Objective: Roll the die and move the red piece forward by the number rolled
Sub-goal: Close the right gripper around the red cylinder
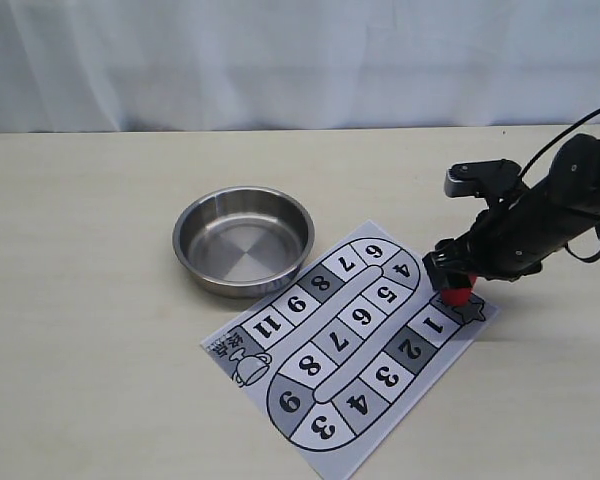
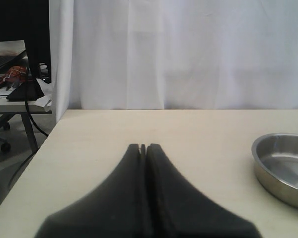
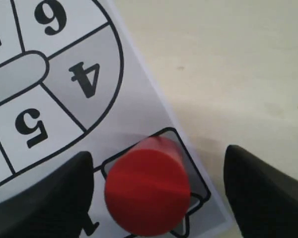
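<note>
The red piece (image 1: 456, 293) (image 3: 148, 186) stands upright on the star square of the paper board (image 1: 345, 345), beside square 1. My right gripper (image 1: 450, 283) (image 3: 159, 186) hangs just over it, open, with one finger on each side of the piece and a gap to both. The left gripper (image 2: 143, 148) is shut on nothing, high over bare table left of the steel bowl (image 1: 243, 240) (image 2: 284, 168); it does not show in the exterior view. The bowl looks empty. The die is not in view in any frame.
The paper board (image 3: 64, 99) lies at an angle in front of the bowl, its numbered track winding from 1 to 11. A white curtain (image 1: 300, 60) backs the table. The table's left edge (image 2: 30, 168) and a desk beyond it show in the left wrist view.
</note>
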You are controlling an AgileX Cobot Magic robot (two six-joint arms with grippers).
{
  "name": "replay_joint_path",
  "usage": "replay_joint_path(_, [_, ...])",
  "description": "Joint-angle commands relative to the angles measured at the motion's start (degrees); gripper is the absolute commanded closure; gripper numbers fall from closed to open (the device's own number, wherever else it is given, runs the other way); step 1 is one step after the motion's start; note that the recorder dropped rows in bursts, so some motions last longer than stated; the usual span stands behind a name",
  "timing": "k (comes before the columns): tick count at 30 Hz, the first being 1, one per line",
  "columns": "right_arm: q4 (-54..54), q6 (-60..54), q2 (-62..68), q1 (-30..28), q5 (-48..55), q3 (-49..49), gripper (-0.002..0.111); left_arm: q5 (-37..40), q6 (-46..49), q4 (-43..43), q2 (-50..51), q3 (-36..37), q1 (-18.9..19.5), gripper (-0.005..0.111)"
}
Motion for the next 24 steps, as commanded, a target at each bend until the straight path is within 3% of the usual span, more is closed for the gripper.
replay_joint_path(1, [-0.2, 0.07, 0.72, -0.08, -1.53, 0.29, 0.041, -0.75, -0.02, -0.11, -0.06, -0.3, -0.01, 0.107])
replay_joint_path(3, [-0.2, 0.07, 0.72, -0.08, -1.54, 0.29, 0.05, -0.75, -0.02, -0.11, -0.06, -0.3, -0.01, 0.107])
replay_joint_path(10, [0.07, 0.16, 0.6, -0.08, -0.69, 0.29, 0.104, -0.75, -0.02, -0.11, -0.06, -0.3, -0.01, 0.107])
replay_joint_path(24, [8.08, -5.24, -6.74, 0.01, 5.39, 3.21, 0.104, -0.75, -0.02, -0.24, -0.06, -0.3, -0.01, 0.107])
